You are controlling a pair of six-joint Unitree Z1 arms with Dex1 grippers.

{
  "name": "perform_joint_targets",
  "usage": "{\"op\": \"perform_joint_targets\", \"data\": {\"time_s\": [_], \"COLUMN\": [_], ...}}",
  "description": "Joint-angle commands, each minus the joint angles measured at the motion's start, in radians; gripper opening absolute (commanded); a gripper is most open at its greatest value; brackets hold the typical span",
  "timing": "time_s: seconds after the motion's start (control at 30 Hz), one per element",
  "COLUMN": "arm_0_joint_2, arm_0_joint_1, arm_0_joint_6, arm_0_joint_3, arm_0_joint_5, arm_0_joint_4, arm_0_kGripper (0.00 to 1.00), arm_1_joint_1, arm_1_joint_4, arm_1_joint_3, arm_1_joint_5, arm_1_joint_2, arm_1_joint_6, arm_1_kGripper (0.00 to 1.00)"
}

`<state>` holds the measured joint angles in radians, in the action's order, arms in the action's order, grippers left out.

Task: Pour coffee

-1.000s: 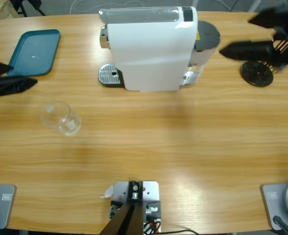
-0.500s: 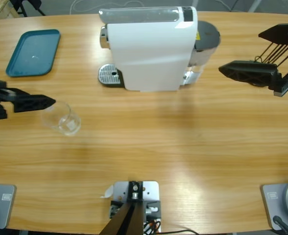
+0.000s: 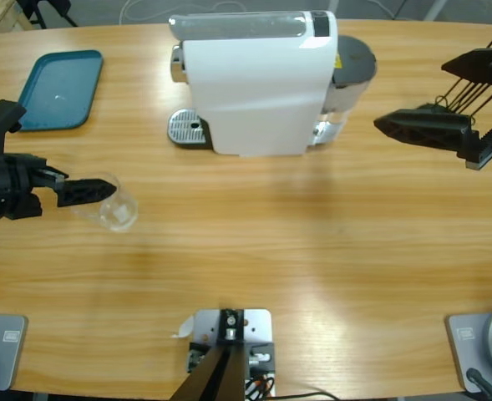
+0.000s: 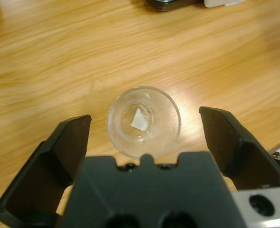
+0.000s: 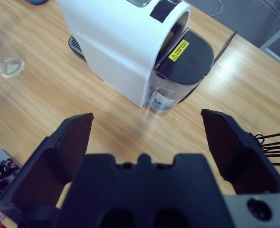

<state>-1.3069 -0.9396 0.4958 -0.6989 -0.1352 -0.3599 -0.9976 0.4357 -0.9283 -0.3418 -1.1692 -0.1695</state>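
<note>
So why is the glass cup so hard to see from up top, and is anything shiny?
High view: the clear glass cup is see-through, so the wooden table shows through it, and pale glare streaks the wood near the bottom. Left wrist view: the cup's rim shows clearly between the left gripper's black fingers, with a bright patch of light beside it.

left claw (image 3: pixel 95 190) now over the glass (image 3: pixel 112 205), right claw (image 3: pixel 429 96) shifted slightly toward the near side of the table

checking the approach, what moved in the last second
The left gripper came in from the table's edge to the glass, jaws open on either side, not gripping. The right gripper dropped slightly toward the table's middle. Glass, coffee machine and tray stayed put.
</note>
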Motion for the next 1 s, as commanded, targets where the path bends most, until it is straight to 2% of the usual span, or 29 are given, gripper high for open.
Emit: {"op": "perform_joint_targets", "data": {"time_s": [0.03,0.27,0.77,0.8,0.83,0.93,1.0], "arm_0_joint_2": [-0.064,-0.075,-0.165,-0.167,-0.172,-0.185,-0.191], "arm_0_joint_1": [-0.094,-0.131,-0.165,-0.165,-0.165,-0.165,-0.165], "arm_0_joint_6": [0.067,0.097,0.11,0.11,0.11,0.11,0.11], "arm_0_joint_3": [0.053,0.062,0.077,0.078,0.078,0.078,0.078], "arm_0_joint_5": [-0.05,-0.107,-0.114,-0.115,-0.115,-0.118,-0.123], "arm_0_joint_4": [0.023,0.03,0.076,0.077,0.079,0.086,0.088], "arm_0_kGripper": [0.991,0.991,0.981,0.936,0.843,0.69,0.52], "arm_1_joint_1": [0.01,0.01,0.01,0.01,0.01,0.01,0.01], "arm_1_joint_4": [0.012,0.023,0.041,0.041,0.041,0.041,0.041], "arm_1_joint_3": [0.043,0.052,0.057,0.059,0.059,0.061,0.062], "arm_1_joint_5": [0.02,0.028,0.03,0.03,0.031,0.039,0.041], "arm_1_joint_2": [0.033,0.041,0.056,0.056,0.056,0.055,0.054], "arm_1_joint_6": [-0.015,-0.02,-0.022,-0.022,-0.022,-0.022,-0.022], "arm_1_kGripper": [0.991,0.991,0.991,0.991,0.991,0.987,0.987]}}
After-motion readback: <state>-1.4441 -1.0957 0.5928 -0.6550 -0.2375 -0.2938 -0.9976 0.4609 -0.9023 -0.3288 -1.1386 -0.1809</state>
